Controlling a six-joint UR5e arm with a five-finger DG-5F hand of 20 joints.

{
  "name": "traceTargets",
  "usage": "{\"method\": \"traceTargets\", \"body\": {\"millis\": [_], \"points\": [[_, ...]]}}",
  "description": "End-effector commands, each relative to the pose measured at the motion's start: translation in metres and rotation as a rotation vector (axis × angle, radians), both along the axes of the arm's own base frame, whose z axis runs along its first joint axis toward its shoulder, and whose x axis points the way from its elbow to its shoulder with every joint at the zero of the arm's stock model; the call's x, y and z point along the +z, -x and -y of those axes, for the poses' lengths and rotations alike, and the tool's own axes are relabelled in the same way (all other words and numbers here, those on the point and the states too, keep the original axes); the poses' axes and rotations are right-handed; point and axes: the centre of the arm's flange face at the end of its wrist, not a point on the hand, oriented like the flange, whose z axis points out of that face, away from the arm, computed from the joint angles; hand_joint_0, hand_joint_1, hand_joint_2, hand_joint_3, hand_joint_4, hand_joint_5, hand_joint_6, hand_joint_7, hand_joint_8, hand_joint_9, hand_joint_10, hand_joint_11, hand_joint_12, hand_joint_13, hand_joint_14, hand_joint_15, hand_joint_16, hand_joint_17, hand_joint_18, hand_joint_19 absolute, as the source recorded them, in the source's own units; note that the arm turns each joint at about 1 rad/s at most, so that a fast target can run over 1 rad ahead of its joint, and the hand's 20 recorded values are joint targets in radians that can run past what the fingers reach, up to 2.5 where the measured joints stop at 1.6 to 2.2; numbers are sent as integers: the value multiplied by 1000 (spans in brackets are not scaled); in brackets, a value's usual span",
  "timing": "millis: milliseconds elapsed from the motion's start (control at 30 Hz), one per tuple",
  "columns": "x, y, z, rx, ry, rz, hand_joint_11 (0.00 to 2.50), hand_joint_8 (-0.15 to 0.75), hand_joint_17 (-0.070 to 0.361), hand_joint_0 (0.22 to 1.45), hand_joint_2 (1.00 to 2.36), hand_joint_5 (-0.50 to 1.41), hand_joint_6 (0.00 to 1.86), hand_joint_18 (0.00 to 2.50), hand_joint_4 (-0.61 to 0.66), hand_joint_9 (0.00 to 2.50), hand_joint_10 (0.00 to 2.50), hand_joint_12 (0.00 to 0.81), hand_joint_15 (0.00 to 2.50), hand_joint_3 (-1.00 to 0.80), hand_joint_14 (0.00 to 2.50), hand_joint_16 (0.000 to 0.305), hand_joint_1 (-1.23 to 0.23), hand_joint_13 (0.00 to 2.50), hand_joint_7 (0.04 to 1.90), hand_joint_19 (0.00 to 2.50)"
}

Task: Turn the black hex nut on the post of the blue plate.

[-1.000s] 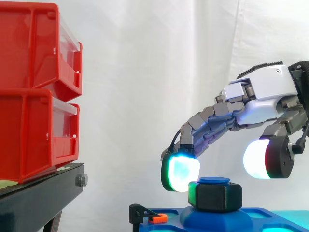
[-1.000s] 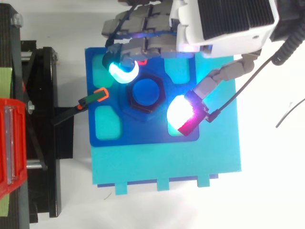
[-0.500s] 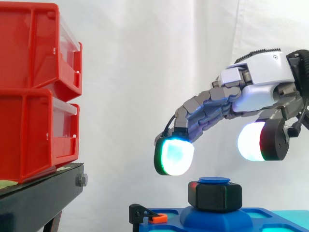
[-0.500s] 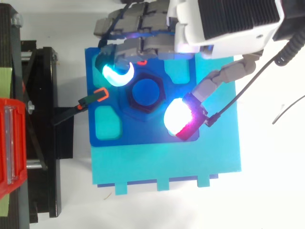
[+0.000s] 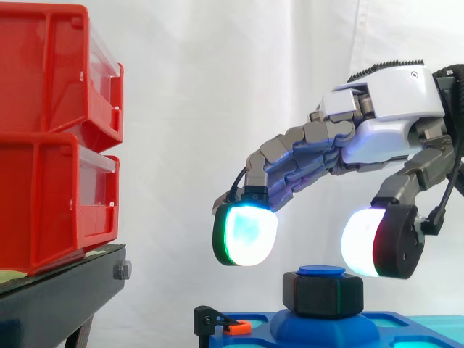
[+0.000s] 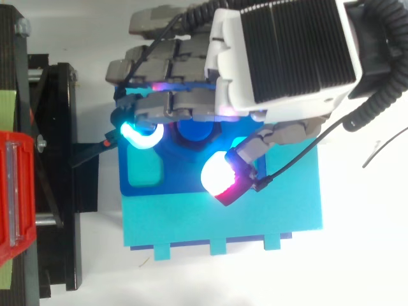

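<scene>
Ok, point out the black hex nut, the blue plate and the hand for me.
black hex nut [image 5: 322,293], side view, on its front face.
blue plate [image 6: 182,180], top view, on its bare lower edge.
hand [image 5: 391,119], side view, on its white back shell.

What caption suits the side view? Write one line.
Open robot hand poised above the black hex nut on the blue plate, red bins at left.

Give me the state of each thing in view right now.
hand: open, fingers and thumb spread above the nut, not gripping it.
nut: sitting on the plate's post, free of the hand.
plate: lying flat on the teal base.
bins: stacked two high on the black stand.
</scene>
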Motion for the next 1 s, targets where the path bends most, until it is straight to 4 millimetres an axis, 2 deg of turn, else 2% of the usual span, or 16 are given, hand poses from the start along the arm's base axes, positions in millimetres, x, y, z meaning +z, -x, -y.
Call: {"method": "traceTargets", "body": {"millis": [0, 133, 333, 567, 667, 800, 967], "points": [[-6, -1, -6, -4, 1, 10, 0, 230, 96, 560, 1000, -220, 503, 323, 207, 331, 0, 337, 79, -500, 2, 43, -817, 353, 932, 268], [-10, -2, -9, -6, 2, 20, 0, 224, 95, 580, 1000, -224, 502, 336, 192, 323, 0, 332, 91, -500, 3, 42, -832, 357, 941, 277], [-10, -3, -12, -8, 7, 26, 0, 231, 100, 531, 1000, -228, 502, 368, 219, 316, 0, 342, 88, -500, 3, 44, -856, 364, 948, 273], [-10, -4, -13, -13, 24, 29, 0, 210, 96, 590, 1000, -238, 503, 375, 187, 276, 0, 336, 86, -500, 4, 43, -912, 357, 963, 255], [-13, -3, -12, -15, 31, 26, 0, 206, 95, 607, 1000, -240, 503, 378, 181, 264, 0, 333, 90, -500, 3, 42, -924, 355, 963, 245], [-26, 0, -11, -24, 30, 22, 0, 201, 95, 634, 1000, -244, 503, 382, 159, 251, 0, 332, 86, -500, 3, 42, -929, 352, 961, 247], [-30, 1, -10, -24, 29, 23, 0, 195, 95, 633, 1000, -253, 503, 383, 124, 228, 0, 329, 89, -500, 3, 42, -947, 344, 965, 253]]}}
